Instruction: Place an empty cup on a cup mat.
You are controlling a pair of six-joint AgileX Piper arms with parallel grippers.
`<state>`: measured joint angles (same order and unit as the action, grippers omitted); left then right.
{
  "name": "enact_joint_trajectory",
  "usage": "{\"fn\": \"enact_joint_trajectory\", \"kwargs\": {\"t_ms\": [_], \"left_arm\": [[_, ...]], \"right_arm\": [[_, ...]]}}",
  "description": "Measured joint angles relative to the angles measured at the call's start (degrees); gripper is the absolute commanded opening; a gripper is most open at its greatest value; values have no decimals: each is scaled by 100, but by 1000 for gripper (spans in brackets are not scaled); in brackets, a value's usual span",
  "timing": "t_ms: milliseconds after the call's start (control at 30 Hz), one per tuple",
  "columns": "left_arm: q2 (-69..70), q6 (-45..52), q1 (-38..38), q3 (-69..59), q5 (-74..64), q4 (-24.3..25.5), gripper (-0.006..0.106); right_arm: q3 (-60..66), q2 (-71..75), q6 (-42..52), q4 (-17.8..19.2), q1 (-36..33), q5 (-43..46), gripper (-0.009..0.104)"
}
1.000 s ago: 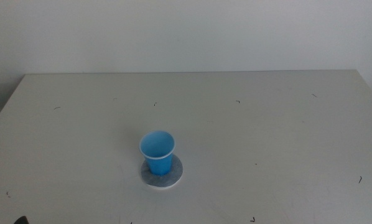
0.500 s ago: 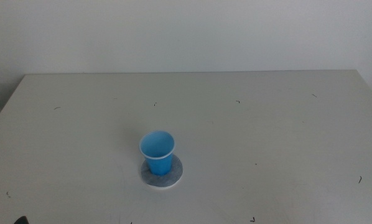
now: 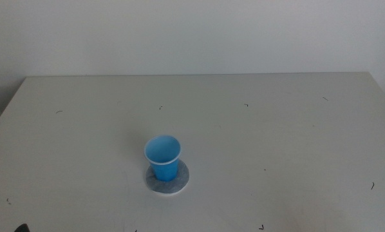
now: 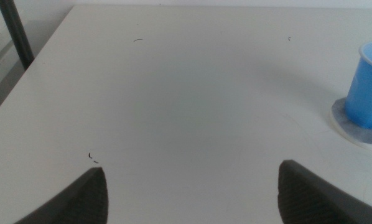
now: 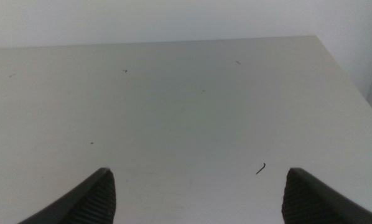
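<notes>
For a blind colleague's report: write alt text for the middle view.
A bright blue cup stands upright and empty on a round grey cup mat, toward the near left of a pale table. No arm or hand touches the cup; a white wall stands behind the table.

Lab-like: bare white table [image 3: 276, 142], blank wall [image 3: 192, 32]

Right hand [image 5: 195, 190] w/ 2 dark jaws wide apart over bare white table [image 5: 173, 106], few small dark specks.
</notes>
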<state>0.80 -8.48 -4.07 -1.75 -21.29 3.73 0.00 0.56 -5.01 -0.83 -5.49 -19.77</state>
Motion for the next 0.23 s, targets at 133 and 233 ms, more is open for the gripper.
{"fn": "enact_joint_trajectory", "kwargs": {"t_ms": [133,233], "left_arm": [[0,0,0,0,0,0,105],[0,0,0,0,0,0,105]], "right_arm": [[143,0,0,15,0,0,94],[158,0,0,38,0,-6,94]]}}
